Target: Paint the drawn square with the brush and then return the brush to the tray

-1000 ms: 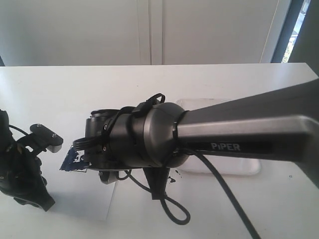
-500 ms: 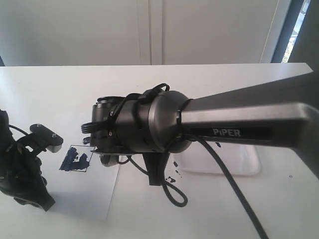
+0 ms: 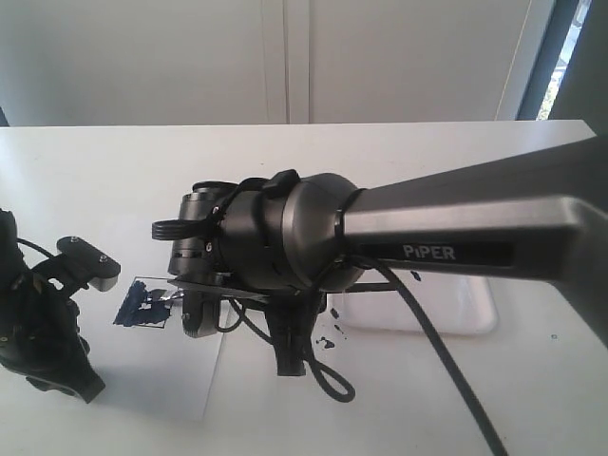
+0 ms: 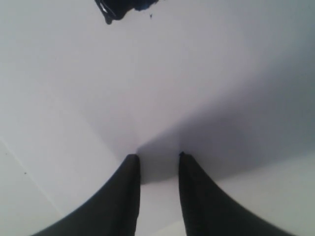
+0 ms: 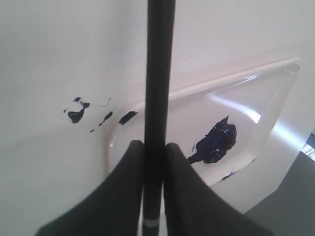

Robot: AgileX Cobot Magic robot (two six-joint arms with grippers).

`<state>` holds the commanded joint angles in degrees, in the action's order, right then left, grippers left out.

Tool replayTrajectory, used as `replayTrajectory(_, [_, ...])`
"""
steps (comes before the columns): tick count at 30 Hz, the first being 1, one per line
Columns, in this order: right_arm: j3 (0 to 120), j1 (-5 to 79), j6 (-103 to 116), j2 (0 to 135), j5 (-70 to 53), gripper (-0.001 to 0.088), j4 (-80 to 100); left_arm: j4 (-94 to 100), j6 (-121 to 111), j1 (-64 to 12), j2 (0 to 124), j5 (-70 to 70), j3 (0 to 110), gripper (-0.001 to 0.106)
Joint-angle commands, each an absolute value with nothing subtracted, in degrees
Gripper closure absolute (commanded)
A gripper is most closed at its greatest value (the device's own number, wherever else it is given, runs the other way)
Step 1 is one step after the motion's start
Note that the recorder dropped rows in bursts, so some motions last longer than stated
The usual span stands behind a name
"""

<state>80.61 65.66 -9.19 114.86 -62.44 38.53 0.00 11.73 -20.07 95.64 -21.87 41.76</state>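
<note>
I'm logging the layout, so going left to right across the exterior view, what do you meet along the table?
The black left arm → black-outlined drawn square smeared with dark blue paint → dark grey wrist of the right arm → glossy clear-white plastic tray.

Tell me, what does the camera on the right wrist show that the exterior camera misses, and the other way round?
Only the right wrist view: the jaws pinched shut on the brush handle, and the dark blue paint blob in the tray. Only the exterior view: the drawn square, partly smeared blue, on its paper sheet, and the left arm resting beside it. Both: the brush, the tray and the paint spatters on the table next to the tray.
</note>
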Motion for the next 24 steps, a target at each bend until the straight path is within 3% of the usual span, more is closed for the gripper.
replayTrajectory(24, [80.6, 65.7, -5.0, 116.9, -62.3, 0.0868, 42.5, 0.0, 11.7, -20.1, 95.6, -22.1, 41.8, 0.071])
